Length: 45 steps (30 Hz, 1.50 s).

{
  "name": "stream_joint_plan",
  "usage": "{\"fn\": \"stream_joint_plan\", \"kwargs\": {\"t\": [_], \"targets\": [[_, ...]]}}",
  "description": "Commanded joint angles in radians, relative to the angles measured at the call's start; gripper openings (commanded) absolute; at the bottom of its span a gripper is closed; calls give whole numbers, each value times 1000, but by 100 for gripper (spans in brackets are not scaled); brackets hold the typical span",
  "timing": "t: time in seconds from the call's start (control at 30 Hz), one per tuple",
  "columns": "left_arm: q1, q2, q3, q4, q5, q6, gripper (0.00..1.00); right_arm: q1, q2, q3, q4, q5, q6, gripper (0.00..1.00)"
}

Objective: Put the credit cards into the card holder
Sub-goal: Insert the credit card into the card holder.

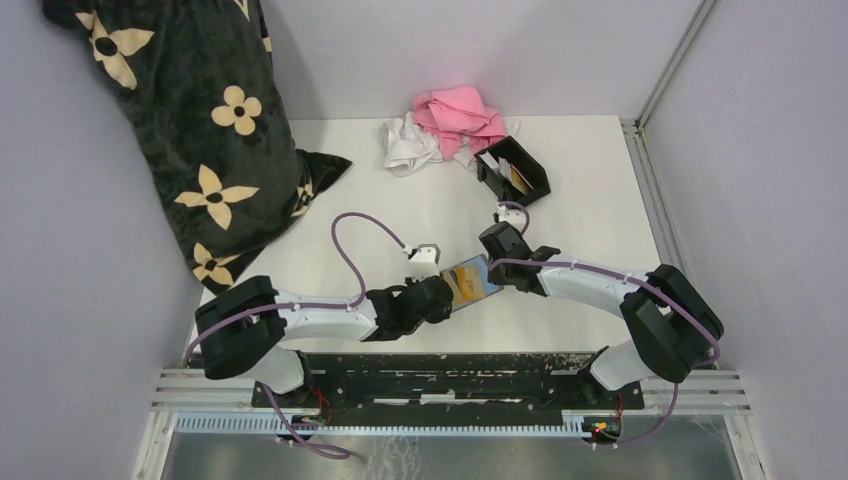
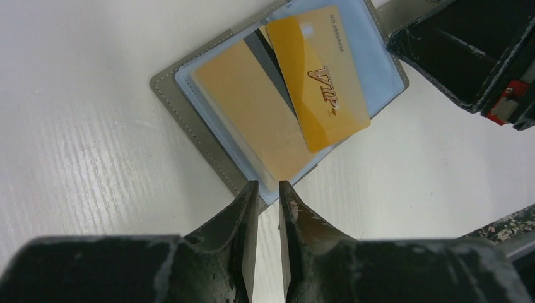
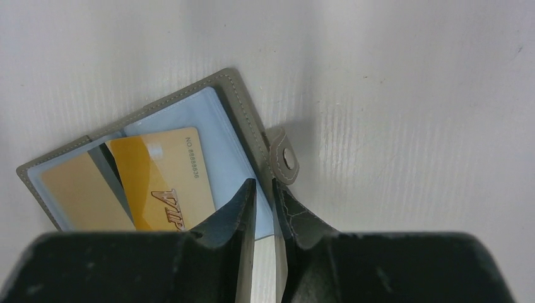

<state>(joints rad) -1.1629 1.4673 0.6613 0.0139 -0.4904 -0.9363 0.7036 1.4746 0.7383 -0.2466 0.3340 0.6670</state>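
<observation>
So only the right tool [image 3: 264, 183] pinches an edge of the open wallet [image 2: 165, 85]. 1 orange card [image 2: 322, 76] sits crooked inside.

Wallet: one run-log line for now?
left gripper: empty, near wallet | right gripper: shut on wallet edge | VIP card: lying in open wallet | card holder: the open wallet

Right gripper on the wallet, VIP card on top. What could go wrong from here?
VIP card lies skewed on the wallet, apparently loose; any tilt may slide it off.
Only the right gripper pinches a wallet edge; it could slip.
The left is free to push the card into the holder.
</observation>
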Motion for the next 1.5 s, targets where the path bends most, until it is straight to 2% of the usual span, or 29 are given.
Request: {"fn": "stream_joint_plan", "kwargs": {"t": [0.0,0.57,1.47], "targets": [[-3,57,62,41,5,86,25,-12,-16,0,34,-1,-6,21],[-3,205,168,-10,-33,110,22,-51,3,-13,45,-20,-14,20],[-3,278,278,-68,-63,125,20,-76,57,-47,91,-73,5,19]]}}
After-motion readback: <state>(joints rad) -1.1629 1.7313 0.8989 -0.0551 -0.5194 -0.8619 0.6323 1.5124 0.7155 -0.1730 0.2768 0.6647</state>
